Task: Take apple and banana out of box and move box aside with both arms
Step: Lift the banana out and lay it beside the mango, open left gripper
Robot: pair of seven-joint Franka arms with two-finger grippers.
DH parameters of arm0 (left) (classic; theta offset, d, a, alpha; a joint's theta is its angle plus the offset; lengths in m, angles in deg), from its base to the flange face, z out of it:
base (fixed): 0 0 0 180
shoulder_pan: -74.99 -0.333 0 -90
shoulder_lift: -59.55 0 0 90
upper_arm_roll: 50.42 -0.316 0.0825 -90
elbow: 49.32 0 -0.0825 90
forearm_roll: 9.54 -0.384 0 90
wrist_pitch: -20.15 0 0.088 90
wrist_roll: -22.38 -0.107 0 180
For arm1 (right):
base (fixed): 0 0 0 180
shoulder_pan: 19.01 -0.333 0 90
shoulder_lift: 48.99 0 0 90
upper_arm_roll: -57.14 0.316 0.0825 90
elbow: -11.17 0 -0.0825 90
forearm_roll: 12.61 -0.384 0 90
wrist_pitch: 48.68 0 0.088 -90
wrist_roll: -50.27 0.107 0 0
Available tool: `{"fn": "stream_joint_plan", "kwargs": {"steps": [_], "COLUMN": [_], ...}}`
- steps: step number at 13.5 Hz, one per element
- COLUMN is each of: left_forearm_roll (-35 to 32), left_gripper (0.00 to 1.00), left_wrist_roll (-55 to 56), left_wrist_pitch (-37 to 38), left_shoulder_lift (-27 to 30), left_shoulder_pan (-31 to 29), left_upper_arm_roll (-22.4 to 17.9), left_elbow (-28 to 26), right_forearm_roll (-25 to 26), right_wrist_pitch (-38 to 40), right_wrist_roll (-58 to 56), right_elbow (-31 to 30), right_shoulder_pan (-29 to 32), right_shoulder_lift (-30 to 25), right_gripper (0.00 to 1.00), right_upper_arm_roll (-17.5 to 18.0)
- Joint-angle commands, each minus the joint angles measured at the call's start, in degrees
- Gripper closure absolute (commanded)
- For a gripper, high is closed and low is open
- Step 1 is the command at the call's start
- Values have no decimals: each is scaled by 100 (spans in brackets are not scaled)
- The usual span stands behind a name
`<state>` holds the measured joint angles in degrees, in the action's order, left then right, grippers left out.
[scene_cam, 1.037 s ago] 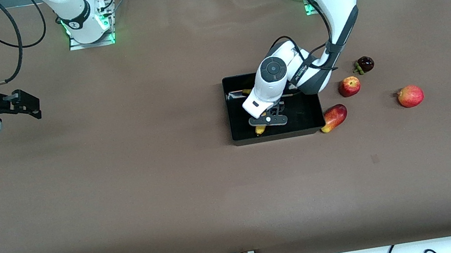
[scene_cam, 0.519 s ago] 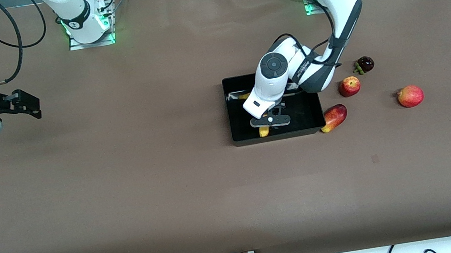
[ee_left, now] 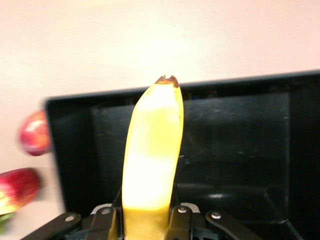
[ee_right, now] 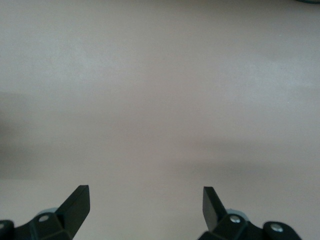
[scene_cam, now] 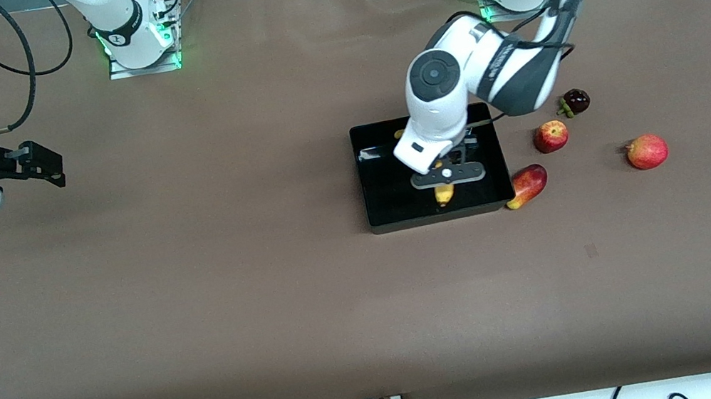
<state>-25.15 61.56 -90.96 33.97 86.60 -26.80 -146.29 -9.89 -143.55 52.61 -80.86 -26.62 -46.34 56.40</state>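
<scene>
Fingers (ee_left: 176,220) of the left gripper (scene_cam: 447,175) are clamped narrowly on the long curved yellow banana with dark tips (scene_cam: 445,194), pinching it around its middle, so that part of its length sticks out ahead of the left wrist camera. A second ago this gripper sat low in the shallow glossy black plastic box (scene_cam: 386,212), closing on the banana. Now the arm has risen and swung a little toward its own end of the table, and the banana comes up with it. It appears to hang over the box floor rather than lie on it, so the grasp seems to have taken, though the banana is not yet out past the walls.

Working from near to far, the elongated red-and-yellow mango-like fruit (scene_cam: 526,185) lies against the box's near corner at the left arm's end. The box and the held banana over it come next. A larger round red fruit (scene_cam: 647,151) sits well apart, toward the left arm's end. The small round red apple with a pale patch (scene_cam: 551,136) rests on the brown table (scene_cam: 271,300) just beside the box, already outside it. Farthest lies a small dark purple fruit (scene_cam: 575,100).

At the other end of the table the right gripper (scene_cam: 43,165) waits over bare cloth, its fingers (ee_right: 77,205) spread wide and holding nothing.
</scene>
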Motion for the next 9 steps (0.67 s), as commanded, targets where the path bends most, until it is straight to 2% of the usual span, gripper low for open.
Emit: {"fn": "stream_joint_plan", "kwargs": {"steps": [1, 3, 5, 9], "left_forearm_roll": [321, 243, 216, -57], "left_gripper": [99, 99, 98, 95], "left_wrist_roll": [-1461, -2795, -3756, -5094], "left_wrist_pitch": [957, 1310, 1267, 321], "left_shoulder_lift": [-61, -105, -245, -939], "left_shoulder_pan": [-815, -1553, -2169, -3259], "left_upper_arm_roll": [38, 20, 3, -15], "left_elbow": [660, 688, 680, 426], "right_forearm_roll": [9, 9, 9, 18], "right_wrist_pitch": [109, 109, 109, 100], "right_wrist_roll": [21, 21, 21, 3], "right_elbow": [115, 115, 115, 124], "right_shoulder_pan": [57, 57, 48, 40], "right_shoulder_lift": [43, 43, 43, 52], "right_gripper": [0, 0, 0, 0], "right_upper_arm_roll": [65, 65, 65, 65]}}
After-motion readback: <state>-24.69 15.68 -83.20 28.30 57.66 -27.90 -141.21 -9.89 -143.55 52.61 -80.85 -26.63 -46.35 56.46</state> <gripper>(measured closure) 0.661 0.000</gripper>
